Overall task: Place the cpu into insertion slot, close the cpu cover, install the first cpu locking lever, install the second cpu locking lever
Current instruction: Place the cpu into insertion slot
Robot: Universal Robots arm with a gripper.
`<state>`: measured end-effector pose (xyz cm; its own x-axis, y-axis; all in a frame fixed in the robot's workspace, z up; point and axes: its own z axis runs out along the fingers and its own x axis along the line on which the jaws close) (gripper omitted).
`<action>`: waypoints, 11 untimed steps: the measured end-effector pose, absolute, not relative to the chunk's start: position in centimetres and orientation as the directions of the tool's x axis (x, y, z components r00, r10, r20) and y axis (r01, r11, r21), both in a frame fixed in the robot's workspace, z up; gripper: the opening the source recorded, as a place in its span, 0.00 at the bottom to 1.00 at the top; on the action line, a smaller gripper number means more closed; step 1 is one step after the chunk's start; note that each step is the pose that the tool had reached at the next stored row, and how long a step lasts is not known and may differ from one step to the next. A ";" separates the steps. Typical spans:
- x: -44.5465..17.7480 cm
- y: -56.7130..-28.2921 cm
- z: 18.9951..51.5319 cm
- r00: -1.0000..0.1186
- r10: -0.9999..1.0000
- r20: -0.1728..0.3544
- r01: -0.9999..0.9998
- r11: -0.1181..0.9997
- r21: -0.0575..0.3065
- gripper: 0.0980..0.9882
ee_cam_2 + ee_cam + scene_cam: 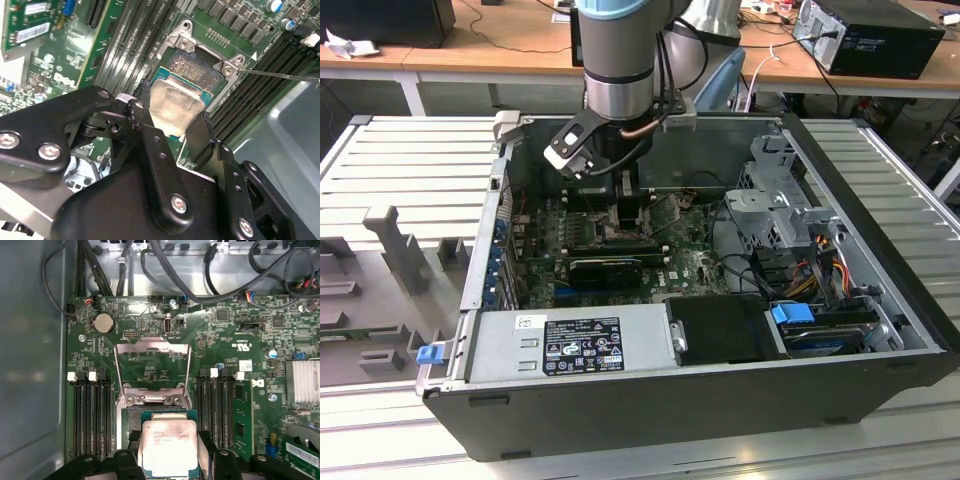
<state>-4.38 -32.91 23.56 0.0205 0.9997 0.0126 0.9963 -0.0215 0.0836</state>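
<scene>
The cpu (167,447) (172,105), a silvery square on a green base, sits between my gripper's (167,452) (170,120) black fingers (206,450), which are shut on its two sides. It hangs tilted just over the insertion slot (192,67) (131,419), covering part of the dark socket. The cpu cover (152,346) is flipped open beyond the slot, with the green board showing through its window. A thin lever rod (280,75) sticks out beside the socket. In the exterior view my gripper (630,195) is lowered into the computer case, above the motherboard (620,250).
Black memory slots (92,415) (215,410) flank the socket. A ribbed heatsink (302,382), a coin battery (104,324) and cable bundles (200,270) lie around it. The case walls (880,250), power supply (570,345) and drive cage (780,200) hem the arm in.
</scene>
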 end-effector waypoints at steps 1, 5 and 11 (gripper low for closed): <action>-4.4 -32.8 23.4 0.020 1.000 0.013 0.996 -0.021 0.084 0.48; -4.7 -31.9 22.5 0.020 1.000 0.013 0.996 -0.021 0.084 0.48; -4.8 -31.7 21.3 0.020 1.000 0.013 0.996 -0.021 0.084 0.48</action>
